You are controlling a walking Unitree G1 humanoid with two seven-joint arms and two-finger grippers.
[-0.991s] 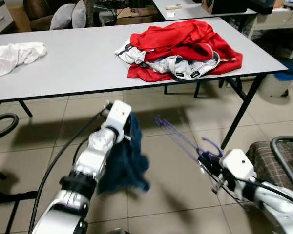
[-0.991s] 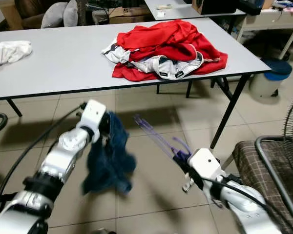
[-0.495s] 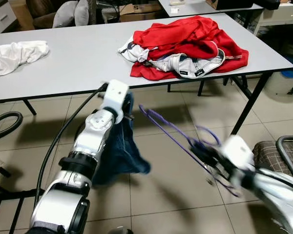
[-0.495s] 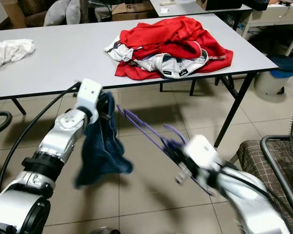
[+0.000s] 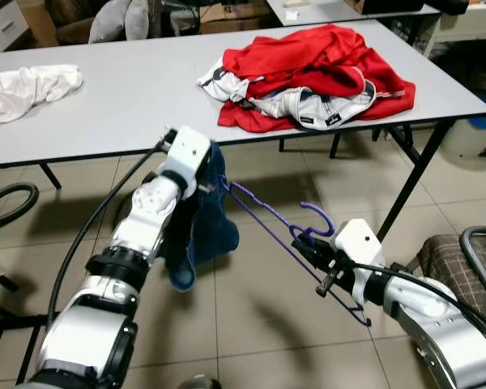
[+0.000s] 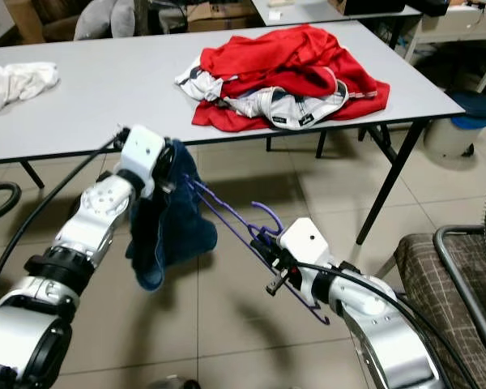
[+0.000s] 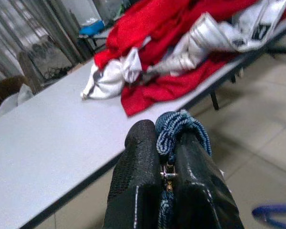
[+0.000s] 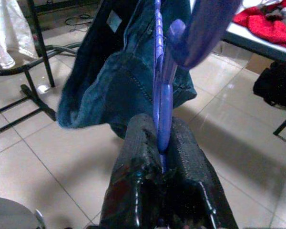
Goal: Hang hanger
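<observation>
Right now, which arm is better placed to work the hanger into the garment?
Right. The right gripper is shut on the purple hanger, whose tip reaches the blue garment hanging from the left gripper.

Two shiny silver arms, round black joint rings, white boxy wrist blocks, thin black cables looping along each arm, left gripper (image 7: 169,188) and right gripper (image 8: 163,164) with thick black fingers, bumpy rubber skin, small metal screw between

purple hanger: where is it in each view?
Left eye: purple hanger centre, between both grippers.
Right eye: centre, hook up.
Left wrist: blurred purple bit, picture corner.
Right wrist: clamped in right gripper.
Shared landmark: red clothes on the grey table.
</observation>
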